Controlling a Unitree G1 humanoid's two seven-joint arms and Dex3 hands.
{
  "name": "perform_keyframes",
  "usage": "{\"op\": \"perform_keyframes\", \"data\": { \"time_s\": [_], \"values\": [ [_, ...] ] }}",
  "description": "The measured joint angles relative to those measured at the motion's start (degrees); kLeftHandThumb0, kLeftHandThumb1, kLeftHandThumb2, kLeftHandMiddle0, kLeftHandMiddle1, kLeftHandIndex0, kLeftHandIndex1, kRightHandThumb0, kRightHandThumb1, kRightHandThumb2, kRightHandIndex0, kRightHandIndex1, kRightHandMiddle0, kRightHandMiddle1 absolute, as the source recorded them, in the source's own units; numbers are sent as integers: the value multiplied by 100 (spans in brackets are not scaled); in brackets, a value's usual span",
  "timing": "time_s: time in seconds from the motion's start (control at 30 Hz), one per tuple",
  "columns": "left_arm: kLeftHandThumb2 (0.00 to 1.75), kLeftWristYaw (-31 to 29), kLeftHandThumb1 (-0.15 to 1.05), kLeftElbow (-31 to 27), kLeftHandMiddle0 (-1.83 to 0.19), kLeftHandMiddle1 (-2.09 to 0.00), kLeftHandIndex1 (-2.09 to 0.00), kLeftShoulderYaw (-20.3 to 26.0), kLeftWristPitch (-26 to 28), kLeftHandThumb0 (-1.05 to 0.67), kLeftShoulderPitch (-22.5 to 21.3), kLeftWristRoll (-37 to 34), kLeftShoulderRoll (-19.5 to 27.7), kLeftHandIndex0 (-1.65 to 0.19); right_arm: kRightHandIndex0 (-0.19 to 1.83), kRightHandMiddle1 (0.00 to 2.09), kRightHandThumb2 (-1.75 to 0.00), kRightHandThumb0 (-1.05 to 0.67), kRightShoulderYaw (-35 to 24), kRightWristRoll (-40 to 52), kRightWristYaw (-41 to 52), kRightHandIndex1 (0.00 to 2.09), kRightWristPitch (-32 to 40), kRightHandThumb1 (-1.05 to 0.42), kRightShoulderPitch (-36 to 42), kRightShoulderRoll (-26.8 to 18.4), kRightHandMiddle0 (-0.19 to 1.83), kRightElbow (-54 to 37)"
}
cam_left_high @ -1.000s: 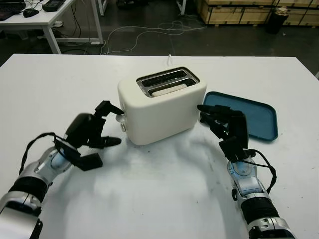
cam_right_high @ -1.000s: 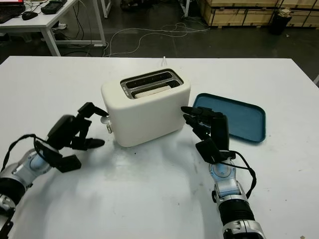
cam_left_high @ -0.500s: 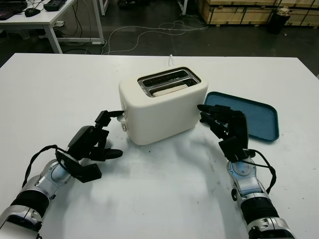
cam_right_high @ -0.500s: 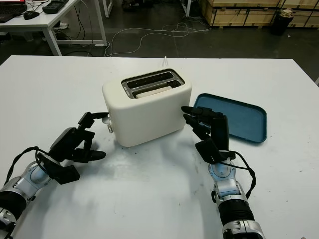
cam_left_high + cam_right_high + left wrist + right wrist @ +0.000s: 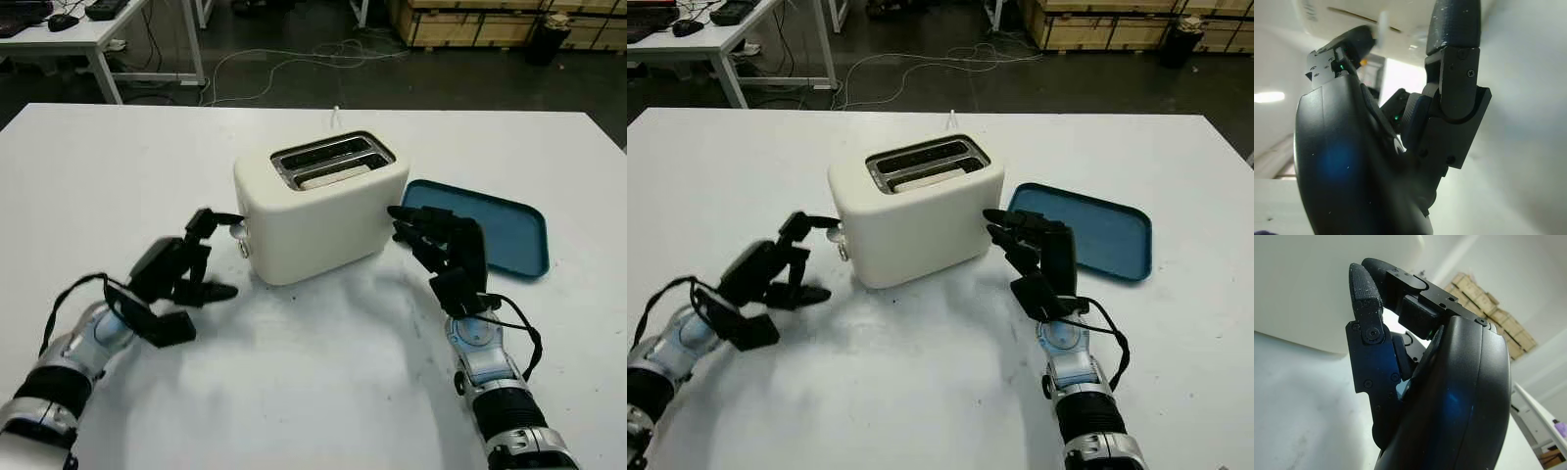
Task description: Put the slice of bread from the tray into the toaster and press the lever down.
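Observation:
The cream toaster [image 5: 323,211] stands mid-table with a pale slice of bread [image 5: 335,175] sunk in its nearer slot. Its small white lever [image 5: 238,231] sticks out of the left end. My left hand [image 5: 186,269] is open just left of the toaster, one fingertip [image 5: 203,217] reaching up to the lever, which also appears in the left wrist view [image 5: 1383,27]. My right hand [image 5: 441,245] is mostly closed, fingers up against the toaster's right end. The teal tray [image 5: 490,230] lies bare to the right of it.
A white cord [image 5: 335,115] runs off the table's far edge behind the toaster. Past the table are a floor with cables [image 5: 284,64], a desk [image 5: 88,39] at back left and wooden crates [image 5: 470,22] at back right.
My left hand sank toward the table and back, then rose again, its fingertip staying by the lever. The right hand and toaster have not moved.

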Motion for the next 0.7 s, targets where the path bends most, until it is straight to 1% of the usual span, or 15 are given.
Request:
{"op": "perform_keyframes", "data": {
  "time_s": [0.03, 0.13, 0.37, 0.63, 0.7],
  "values": [
    [62, 74, 92, 1, -116, -174, -174, 45, 16, -96, -54, 74, -13, -76, 97, 0, -3, -50, 0, -1, -1, 93, 0, -92, 0, -1, 119, 0],
    [63, 310, 92, 32, -116, -175, -174, 120, 13, -95, -145, 227, -74, -73, 97, 0, -3, -50, -1, -1, -12, 93, 0, -92, 0, -1, 119, 0],
    [67, 670, 92, 41, -117, -175, -175, 172, 13, -95, -190, 565, -129, -70, 97, 0, -4, -50, -1, -1, -12, 94, 0, -92, 0, -1, 119, 0],
    [66, 844, 92, 48, -117, -175, -175, 176, 13, -95, -199, 646, -177, -66, 97, 0, -4, -50, -1, -4, -13, 93, 0, -92, 0, -2, 119, 0],
    [65, 880, 92, 57, -113, -175, -175, 177, 12, -94, -200, 664, -186, -62, 97, 0, -3, -50, -1, -8, -16, 93, 0, -92, 0, -1, 119, 1]
  ]
}}
